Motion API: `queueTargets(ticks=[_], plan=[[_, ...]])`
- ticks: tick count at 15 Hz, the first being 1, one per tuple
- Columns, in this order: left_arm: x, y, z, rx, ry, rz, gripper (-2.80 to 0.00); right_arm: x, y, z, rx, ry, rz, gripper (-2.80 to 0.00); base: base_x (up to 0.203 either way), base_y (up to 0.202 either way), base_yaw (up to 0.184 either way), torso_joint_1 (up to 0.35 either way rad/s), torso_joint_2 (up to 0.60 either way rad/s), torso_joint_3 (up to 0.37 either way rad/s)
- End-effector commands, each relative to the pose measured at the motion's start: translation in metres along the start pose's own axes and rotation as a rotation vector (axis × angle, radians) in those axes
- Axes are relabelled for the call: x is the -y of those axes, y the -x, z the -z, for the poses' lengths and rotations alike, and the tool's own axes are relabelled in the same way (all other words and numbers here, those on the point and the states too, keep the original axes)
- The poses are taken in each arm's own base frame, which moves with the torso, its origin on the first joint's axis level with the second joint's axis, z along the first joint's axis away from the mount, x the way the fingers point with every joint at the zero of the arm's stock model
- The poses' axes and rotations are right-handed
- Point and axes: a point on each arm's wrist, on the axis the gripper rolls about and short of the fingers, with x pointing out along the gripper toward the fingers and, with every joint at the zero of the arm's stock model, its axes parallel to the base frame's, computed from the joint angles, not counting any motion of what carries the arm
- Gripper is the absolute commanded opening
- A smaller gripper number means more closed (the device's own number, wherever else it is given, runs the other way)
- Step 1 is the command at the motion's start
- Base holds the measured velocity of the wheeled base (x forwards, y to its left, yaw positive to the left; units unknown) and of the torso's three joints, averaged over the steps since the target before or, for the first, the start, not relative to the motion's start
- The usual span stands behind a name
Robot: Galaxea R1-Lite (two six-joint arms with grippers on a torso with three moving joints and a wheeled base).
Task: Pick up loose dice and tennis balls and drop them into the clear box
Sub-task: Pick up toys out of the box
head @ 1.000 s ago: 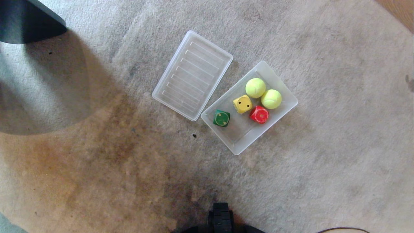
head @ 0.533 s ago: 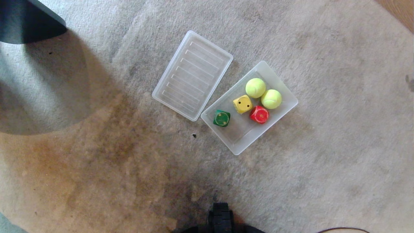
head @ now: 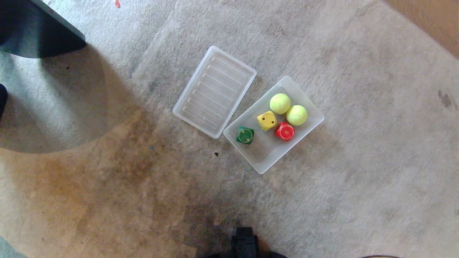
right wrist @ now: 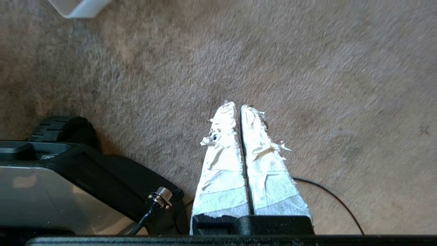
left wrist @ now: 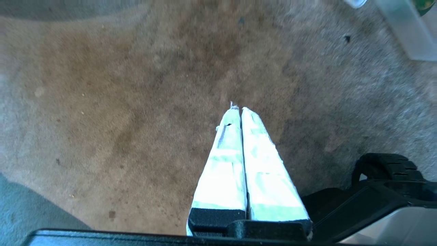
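Observation:
The clear box (head: 266,165) lies on the carpet right of centre in the head view. Inside it sit two tennis balls (head: 280,103) (head: 297,115) side by side, a yellow die (head: 266,120), a red die (head: 284,131) and a green die (head: 245,135). Neither gripper appears in the head view. My left gripper (left wrist: 238,108) is shut and empty over brown-stained carpet, with a corner of the clear box (left wrist: 406,34) far off. My right gripper (right wrist: 238,105) is also shut and empty over grey carpet, well short of the box corner (right wrist: 80,7).
A flat ribbed translucent lid (head: 215,91) lies just left of the box. A dark furniture piece (head: 36,32) fills the far left corner. My black base (head: 245,242) shows at the near edge; a thin cable (right wrist: 327,194) trails by it. Wood floor (head: 430,21) shows far right.
The whole head view has shifted: box, lid and carpet now look smaller and lower in the picture, so the camera has risen. The things themselves have not moved.

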Motion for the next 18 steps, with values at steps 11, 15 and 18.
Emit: queueTargets(ticks=[11,15,18], plan=[[0.0000,0.0000,0.0000,0.000,0.002,0.000,-2.80,0.0000,-0.0001,0.0001,-0.002,0.002,-0.002,-2.80,0.000,0.000,0.000,0.002,0.00,0.200],[0.0000,0.0000,0.0000,0.000,0.002,0.000,-2.80,0.0000,-0.0002,0.0000,-0.003,0.002,-0.002,-2.80,0.000,0.000,0.000,0.002,0.00,0.206],[0.0000,0.0000,0.0000,0.000,0.002,0.000,-2.80,0.0000,-0.0002,0.0000,-0.003,0.002,-0.002,-2.80,0.000,0.000,0.000,0.004,0.00,0.199]])
